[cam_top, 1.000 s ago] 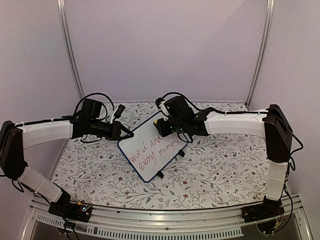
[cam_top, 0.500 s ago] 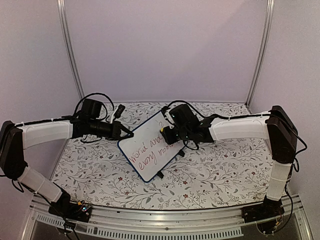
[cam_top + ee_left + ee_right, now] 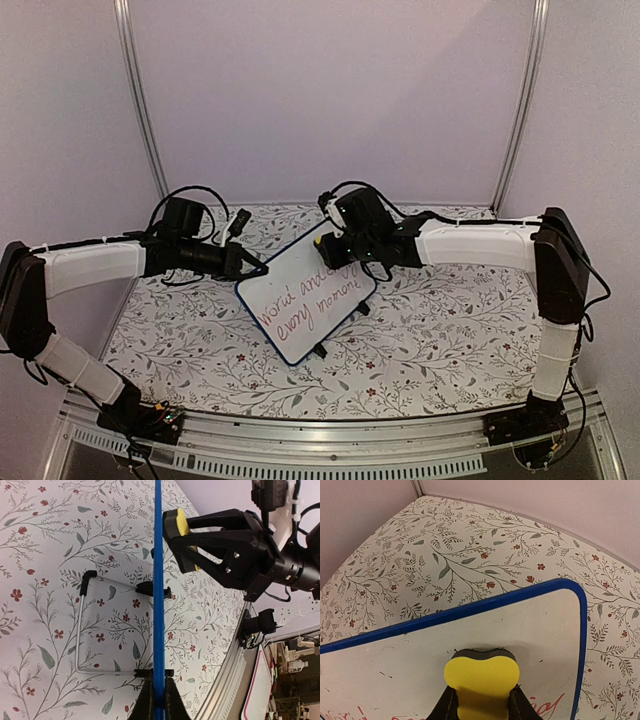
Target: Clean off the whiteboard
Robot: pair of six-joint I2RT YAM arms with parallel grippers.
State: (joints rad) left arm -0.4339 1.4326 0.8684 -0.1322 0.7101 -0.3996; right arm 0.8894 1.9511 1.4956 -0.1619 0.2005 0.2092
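Mid-erasing, with left gripper (image 3: pixel 258 268) clamped on the whiteboard (image 3: pixel 290 272) edge, right gripper (image 3: pixel 328 250) clamped on the eraser (image 3: pixel 481 676) at its far corner; next, probably sweeping down over the red words (image 3: pixel 310 300).

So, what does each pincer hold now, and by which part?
The left pincer clamps the whiteboard by its blue frame edge. The right pincer grips the yellow eraser by its two sides.

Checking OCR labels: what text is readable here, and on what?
"world and" - red handwriting, upper line on the whiteboard; the rest is hidden by the right fingers holding the eraser.
"every moment" - lower line, same board; last letters unclear.
Right wrist view: red strokes cut off at the edge, unreadable.
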